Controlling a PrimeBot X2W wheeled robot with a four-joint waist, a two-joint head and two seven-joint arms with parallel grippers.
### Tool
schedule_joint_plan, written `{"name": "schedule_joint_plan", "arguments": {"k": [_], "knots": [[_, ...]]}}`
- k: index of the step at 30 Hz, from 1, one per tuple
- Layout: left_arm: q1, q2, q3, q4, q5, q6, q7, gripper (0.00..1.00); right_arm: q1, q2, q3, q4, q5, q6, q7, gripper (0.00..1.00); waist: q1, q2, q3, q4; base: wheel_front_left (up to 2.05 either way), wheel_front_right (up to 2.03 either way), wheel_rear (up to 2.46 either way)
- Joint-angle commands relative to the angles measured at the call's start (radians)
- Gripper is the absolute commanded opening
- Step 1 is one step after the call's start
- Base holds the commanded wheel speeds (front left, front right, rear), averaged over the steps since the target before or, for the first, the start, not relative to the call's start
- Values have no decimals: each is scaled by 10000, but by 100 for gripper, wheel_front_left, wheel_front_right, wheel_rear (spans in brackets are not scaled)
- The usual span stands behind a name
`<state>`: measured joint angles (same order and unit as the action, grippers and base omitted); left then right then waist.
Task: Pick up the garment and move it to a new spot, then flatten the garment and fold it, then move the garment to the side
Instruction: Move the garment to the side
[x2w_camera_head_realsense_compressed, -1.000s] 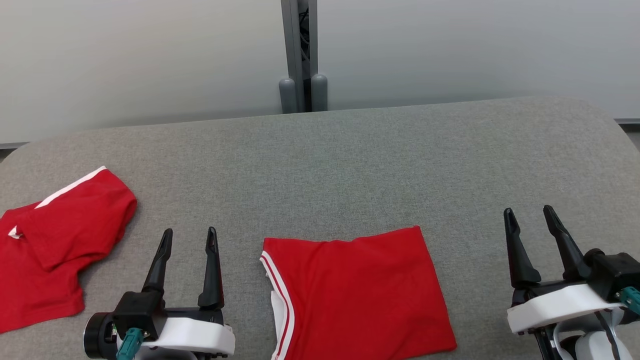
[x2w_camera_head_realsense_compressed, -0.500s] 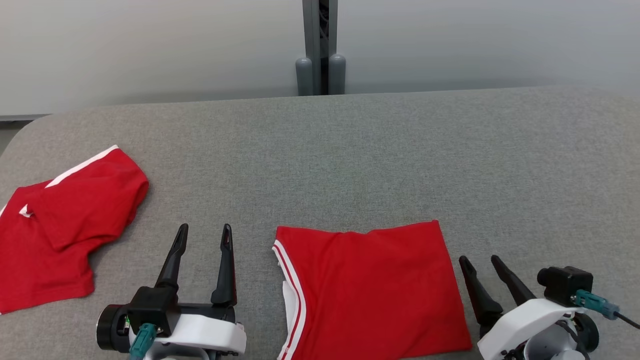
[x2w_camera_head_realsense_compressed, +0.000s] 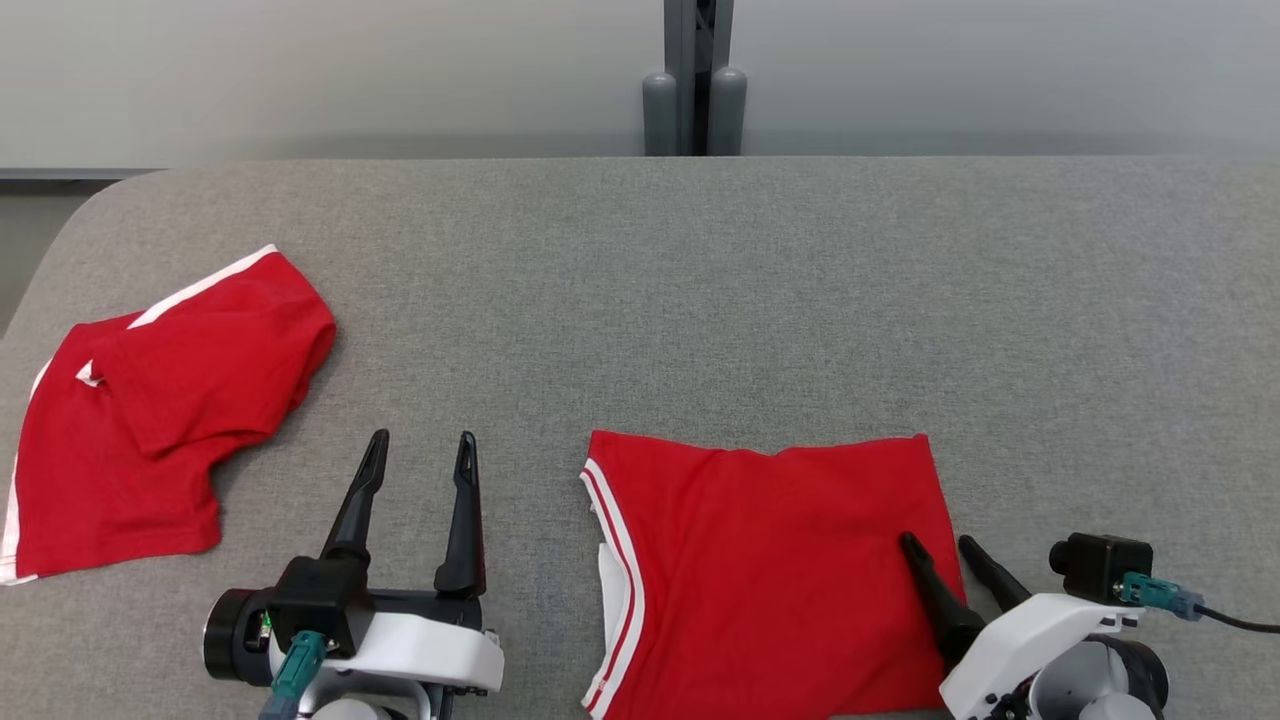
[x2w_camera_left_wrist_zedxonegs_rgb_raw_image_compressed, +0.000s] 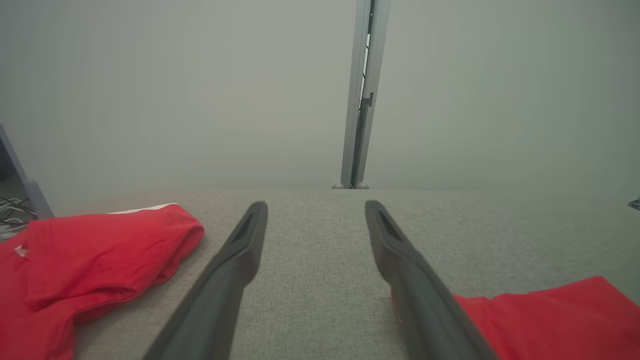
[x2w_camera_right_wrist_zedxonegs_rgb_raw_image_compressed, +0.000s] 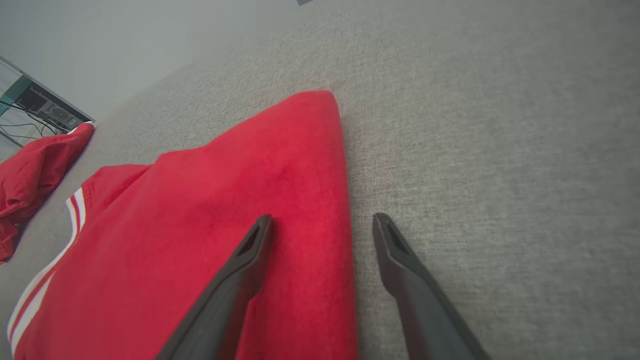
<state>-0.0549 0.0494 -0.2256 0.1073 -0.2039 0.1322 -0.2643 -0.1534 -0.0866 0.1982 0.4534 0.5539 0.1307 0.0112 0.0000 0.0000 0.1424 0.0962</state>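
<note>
One grey fabric-covered table (x2w_camera_head_realsense_compressed: 700, 300), pale wall (x2w_camera_head_realsense_compressed: 300, 70) behind

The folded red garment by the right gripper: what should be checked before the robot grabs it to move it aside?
1. Is the folded garment lying flat on the table: ok.
2. Is the right gripper open: ok.
3. Does it straddle the garment's right edge: ok.
4. Are its fingers touching the cloth: cannot tell.
5. Is the left gripper open and apart from the folded garment: ok.
6. Does the second red garment lie apart, at the left: ok.
</note>
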Motion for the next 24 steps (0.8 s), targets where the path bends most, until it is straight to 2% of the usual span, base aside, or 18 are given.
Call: {"name": "schedule_joint_plan", "arguments": {"k": [1,6,7,8,9,10,20,24], "knots": [[-228,32,-22,-2,84,15,-1,100,-146,-22,27,137,26,2,-59,100,0,0,61,73,0,0,0],[-252,31,-49,-13,72,70,-1,100,-379,13,394,572,203,2,-158,100,0,0,129,155,0,0,0],[-256,32,-51,-14,74,73,-1,100,-424,19,495,630,239,2,-157,83,0,0,134,161,0,0,0],[-256,32,-51,-14,74,73,-1,100,-424,19,495,630,239,2,-157,83,0,0,134,161,0,0,0],[-259,32,-48,-12,76,83,-1,100,-457,11,581,677,272,2,-191,37,0,0,142,161,0,0,0],[-261,34,-44,-6,79,91,-1,100,-507,-12,645,701,285,2,-239,0,0,0,148,156,0,0,0],[-343,32,-34,-91,54,128,-1,100,-1133,-811,1302,1005,88,1,-676,0,0,0,230,-199,0,0,0],[-523,32,-99,-175,56,127,-1,100,-1774,-1620,1831,1027,-297,1,-623,0,0,0,645,-560,0,0,0]]}}
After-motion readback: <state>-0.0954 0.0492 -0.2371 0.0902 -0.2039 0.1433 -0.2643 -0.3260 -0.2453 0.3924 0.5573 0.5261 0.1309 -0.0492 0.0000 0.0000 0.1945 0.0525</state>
